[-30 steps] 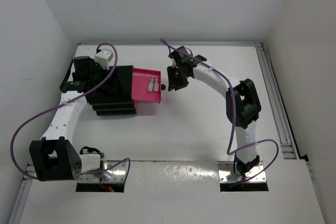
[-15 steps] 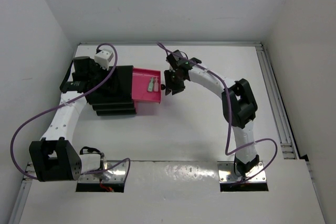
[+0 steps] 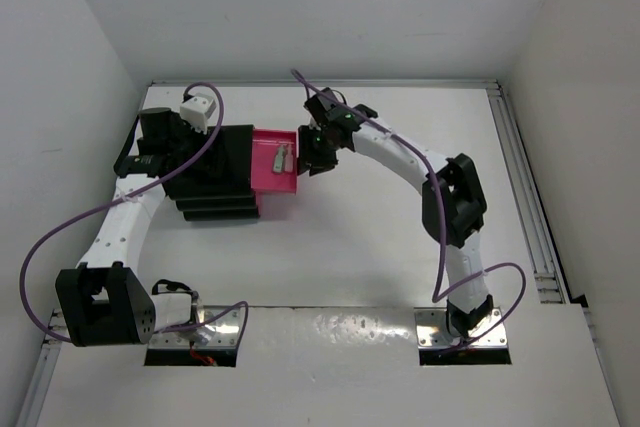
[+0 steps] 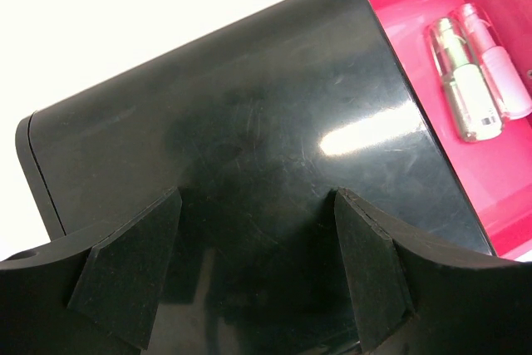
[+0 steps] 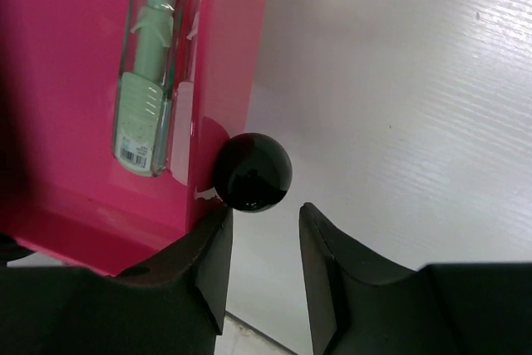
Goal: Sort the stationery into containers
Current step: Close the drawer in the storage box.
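Pink drawer: its round black knob is sitting just ahead of the right gripper.
Right grip: fingers are standing narrowly apart, holding nothing.
Stationery: mint green marker and pink-white piece are lying side by side in that drawer.
Drawer unit: black and glossy, with the drawer sticking out toward the right arm.
Left gripper: fingers are spreading wide over the unit's top.

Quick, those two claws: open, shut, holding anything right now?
Left claw: open wide at the black drawer unit, holding nothing.
Right claw: open, tips at the black knob of the pink drawer, not clamped.
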You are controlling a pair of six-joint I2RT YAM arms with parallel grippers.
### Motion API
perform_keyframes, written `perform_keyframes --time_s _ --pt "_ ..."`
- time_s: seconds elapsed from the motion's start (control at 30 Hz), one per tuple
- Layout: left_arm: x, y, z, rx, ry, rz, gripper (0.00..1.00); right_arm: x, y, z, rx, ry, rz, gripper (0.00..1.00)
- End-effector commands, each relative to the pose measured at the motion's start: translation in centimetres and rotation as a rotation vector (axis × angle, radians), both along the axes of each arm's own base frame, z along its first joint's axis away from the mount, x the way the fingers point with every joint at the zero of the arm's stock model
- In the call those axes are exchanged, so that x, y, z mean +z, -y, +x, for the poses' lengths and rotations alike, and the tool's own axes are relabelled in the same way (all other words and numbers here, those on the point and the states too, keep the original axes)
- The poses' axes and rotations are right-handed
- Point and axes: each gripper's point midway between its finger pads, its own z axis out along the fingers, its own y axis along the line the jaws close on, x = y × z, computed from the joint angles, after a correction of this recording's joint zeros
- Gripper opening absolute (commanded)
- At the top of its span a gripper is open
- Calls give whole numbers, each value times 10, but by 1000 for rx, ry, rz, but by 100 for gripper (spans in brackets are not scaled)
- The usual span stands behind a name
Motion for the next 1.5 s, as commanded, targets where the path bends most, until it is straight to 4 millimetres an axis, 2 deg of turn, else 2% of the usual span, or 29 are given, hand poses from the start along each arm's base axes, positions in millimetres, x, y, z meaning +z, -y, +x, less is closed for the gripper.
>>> perform_keyframes --time_s 0.0,0.13,0.17,0.2,0.27,0.5,0.63,0.8,0.97,1.03,1.17,1.23,1.27,1.33,1.4,1.47 --pt "-59 -6 -42 13 -247 20 80 57 -29 3 30 95 131 38" --pt "-59 -6 -41 12 -244 20 80 64 -44 5 56 124 147 39" --pt "-59 -6 -41 12 -243 21 80 58 -46 8 54 117 142 39" --pt "-59 -6 -40 14 -242 18 80 62 -51 10 56 126 154 39" --pt "-58 -5 -41 13 -242 17 80 57 -59 11 64 124 157 40" --pt "-59 -8 -45 19 -238 28 80 46 -79 5 93 97 174 40" --pt "-57 -9 -45 22 -229 29 80 49 -85 3 111 119 177 40" --pt "-58 -8 -45 20 -227 26 80 60 -91 2 134 140 214 37" --pt "-59 -7 -43 21 -228 21 80 80 -110 -10 182 84 405 27" --pt "-58 -8 -42 23 -227 23 80 91 -116 -12 202 89 471 27" --pt "-57 -8 -45 26 -227 25 80 108 -119 -13 211 93 530 30" --pt "-58 -8 -46 22 -228 26 80 109 -116 -13 206 91 527 31" --pt "-58 -8 -46 24 -230 24 80 116 -113 -12 208 102 534 31" --pt "-57 -9 -46 27 -227 25 80 115 -105 -9 194 99 532 31" --pt "-57 -8 -46 24 -227 24 80 133 -99 -9 197 131 568 31" --pt "-58 -8 -47 22 -228 26 80 133 -86 -2 177 143 566 30"
